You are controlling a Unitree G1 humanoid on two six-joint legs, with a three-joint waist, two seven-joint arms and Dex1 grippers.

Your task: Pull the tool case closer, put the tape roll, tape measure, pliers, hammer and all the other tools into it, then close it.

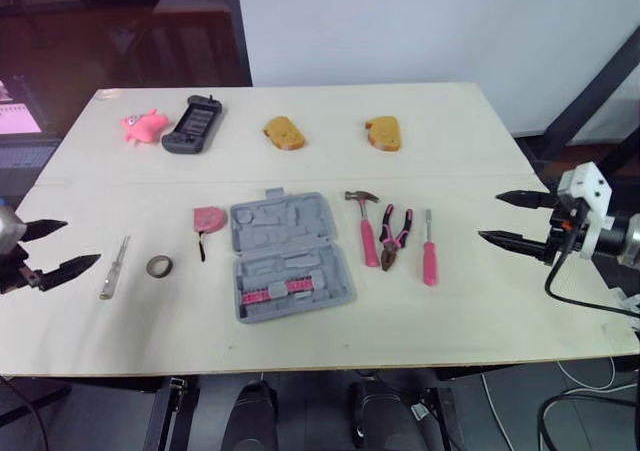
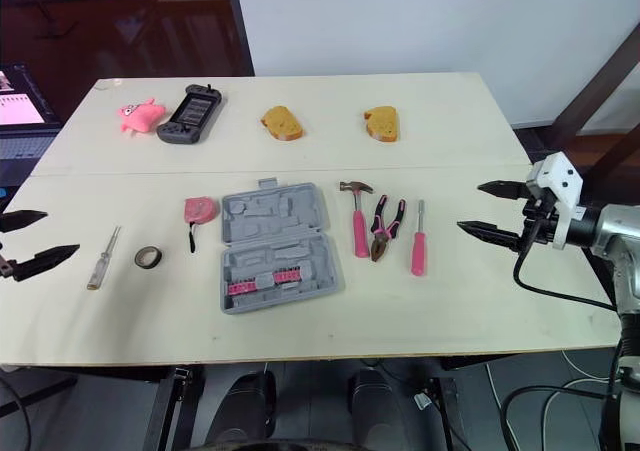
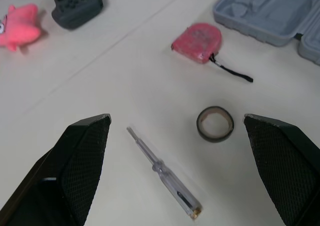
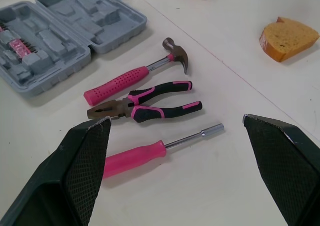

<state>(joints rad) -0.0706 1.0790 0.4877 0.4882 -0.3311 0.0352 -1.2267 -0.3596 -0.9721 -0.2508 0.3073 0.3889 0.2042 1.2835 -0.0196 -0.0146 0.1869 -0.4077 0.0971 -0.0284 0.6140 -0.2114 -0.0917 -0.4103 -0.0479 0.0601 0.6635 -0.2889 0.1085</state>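
An open grey tool case lies mid-table with a pink bit strip in its near half. Left of it sit a pink tape measure, a dark tape roll and a clear tester screwdriver. To the case's right lie a pink-handled hammer, pink-and-black pliers and a pink nut driver. My left gripper is open at the table's left edge, holding nothing, with the tester screwdriver and tape roll ahead of it. My right gripper hovers open right of the nut driver.
At the back of the table lie a pink plush toy, a black game controller and two yellow-brown slices of bread. A seam crosses the table behind the case. A laptop sits off the left edge.
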